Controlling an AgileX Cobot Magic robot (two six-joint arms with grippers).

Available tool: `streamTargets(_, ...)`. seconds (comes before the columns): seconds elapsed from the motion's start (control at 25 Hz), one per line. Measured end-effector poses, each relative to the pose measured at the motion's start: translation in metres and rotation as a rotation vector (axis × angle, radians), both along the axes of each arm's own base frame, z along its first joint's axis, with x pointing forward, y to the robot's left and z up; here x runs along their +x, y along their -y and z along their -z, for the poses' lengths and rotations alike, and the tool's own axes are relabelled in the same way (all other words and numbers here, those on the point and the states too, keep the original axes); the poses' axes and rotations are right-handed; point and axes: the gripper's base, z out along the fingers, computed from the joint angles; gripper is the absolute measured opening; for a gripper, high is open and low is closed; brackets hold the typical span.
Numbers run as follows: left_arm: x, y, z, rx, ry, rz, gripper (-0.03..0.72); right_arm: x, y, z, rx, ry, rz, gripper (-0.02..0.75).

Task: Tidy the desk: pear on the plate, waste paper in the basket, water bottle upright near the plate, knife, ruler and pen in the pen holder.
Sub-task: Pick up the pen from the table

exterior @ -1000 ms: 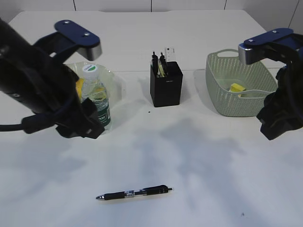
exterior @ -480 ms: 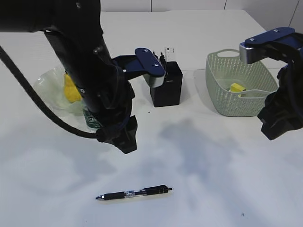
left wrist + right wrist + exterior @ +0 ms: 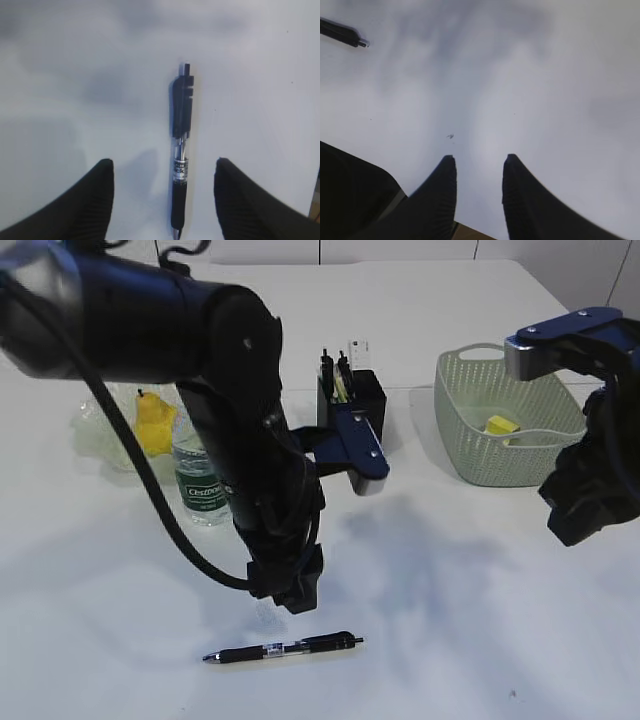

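Note:
A black pen [image 3: 283, 648] lies on the white desk [image 3: 450, 620] near its front edge. My left gripper [image 3: 288, 598] hangs just above it, open; in the left wrist view the pen [image 3: 181, 150] runs lengthwise between the spread fingertips of the left gripper [image 3: 163, 162]. The yellow pear [image 3: 155, 426] sits on the pale green plate [image 3: 98, 432]. The water bottle [image 3: 203, 480] stands upright beside it. The black pen holder [image 3: 368, 398] holds a clear ruler [image 3: 360, 349] and dark tools. Yellow waste paper [image 3: 500, 426] lies in the basket [image 3: 470, 445]. My right gripper [image 3: 477, 159] is open and empty over bare desk.
My left arm [image 3: 230, 370] arches across the middle and covers part of the pen holder's front. My right arm [image 3: 590, 480] hovers beside the basket at the right edge. The pen's clicker end shows at the upper left of the right wrist view.
My left arm has swung from the bottle and plate at the left toward the front centre, and now hangs over the pen. The bottle stands free. The right arm has not moved.

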Motion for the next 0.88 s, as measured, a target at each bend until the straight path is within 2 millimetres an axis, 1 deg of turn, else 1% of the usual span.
streamTargets(0.16, -0.001, 0.007, 0.022, 0.037, -0.023, 0.024, 0.447, -0.001, -0.001, 0.004, 0.012, -0.008, 0.016, 0.239)
streamTargets(0.32, -0.004, 0.015, 0.036, 0.047, -0.025, 0.042, 0.447, 0.0, -0.001, 0.004, 0.022, 0.008, 0.028, 0.239)
streamTargets(0.4, -0.005, 0.018, 0.04, 0.045, -0.018, 0.048, 0.447, 0.001, -0.001, 0.004, 0.023, 0.011, 0.03, 0.239)
streamTargets(0.56, -0.002, 0.02, 0.041, 0.028, 0.005, 0.044, 0.447, 0.002, -0.001, 0.004, 0.018, 0.023, 0.048, 0.241)
streamTargets(0.72, -0.002, 0.02, 0.044, 0.03, 0.004, 0.044, 0.447, 0.004, 0.005, 0.004, -0.045, 0.046, 0.054, 0.251)
streamTargets(0.88, -0.001, 0.021, 0.05, 0.031, 0.0, 0.04, 0.447, 0.004, 0.007, 0.003, -0.061, 0.052, 0.058, 0.252)
